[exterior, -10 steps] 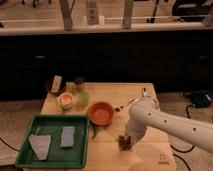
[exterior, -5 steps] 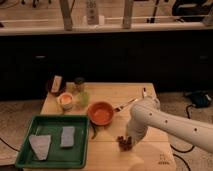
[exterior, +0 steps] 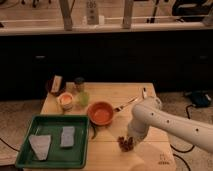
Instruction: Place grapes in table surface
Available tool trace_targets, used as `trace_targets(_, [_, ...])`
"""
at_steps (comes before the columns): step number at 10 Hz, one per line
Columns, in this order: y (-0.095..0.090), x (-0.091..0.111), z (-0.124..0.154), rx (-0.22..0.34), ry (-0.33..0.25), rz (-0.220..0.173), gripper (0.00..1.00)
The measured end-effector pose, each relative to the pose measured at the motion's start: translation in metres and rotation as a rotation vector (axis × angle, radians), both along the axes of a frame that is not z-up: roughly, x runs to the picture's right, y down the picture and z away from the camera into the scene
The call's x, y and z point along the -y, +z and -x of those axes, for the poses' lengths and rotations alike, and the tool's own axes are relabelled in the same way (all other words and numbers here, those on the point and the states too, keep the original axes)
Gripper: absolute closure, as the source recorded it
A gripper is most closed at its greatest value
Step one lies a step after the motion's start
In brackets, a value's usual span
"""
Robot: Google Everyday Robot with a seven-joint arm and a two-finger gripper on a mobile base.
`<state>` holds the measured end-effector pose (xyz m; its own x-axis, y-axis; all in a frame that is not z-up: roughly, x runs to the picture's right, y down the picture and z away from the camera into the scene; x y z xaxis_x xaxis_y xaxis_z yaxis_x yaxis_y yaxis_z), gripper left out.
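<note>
The grapes [exterior: 125,143], a small dark reddish-brown bunch, are at the front middle of the light tan wooden table surface [exterior: 120,95], right of the green tray. My gripper [exterior: 127,140] hangs at the end of the white arm [exterior: 170,125] that reaches in from the right, directly over and around the grapes. Whether the grapes rest on the wood or are held just above it cannot be told.
An orange bowl [exterior: 101,113] stands at the middle with a utensil [exterior: 126,105] beside it. A dark green curved thing [exterior: 93,132] lies by the green tray [exterior: 56,141], which holds two pale pieces. Cups [exterior: 66,100] and a small jar [exterior: 79,84] stand at the back left.
</note>
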<state>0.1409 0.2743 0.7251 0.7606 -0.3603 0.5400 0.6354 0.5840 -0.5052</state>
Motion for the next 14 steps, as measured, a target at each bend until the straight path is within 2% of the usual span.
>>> trace_targets(4, [-0.009,0.008,0.002,0.028,-0.003,-0.015,0.98])
trace_targets(5, [-0.024,0.022,0.008,0.057,-0.009,-0.038,0.98])
trace_targets(9, [-0.049,0.042,0.019,0.117,-0.033,-0.071,0.98])
trace_targets(14, [-0.065,0.049,0.039,0.182,-0.088,-0.072,0.98])
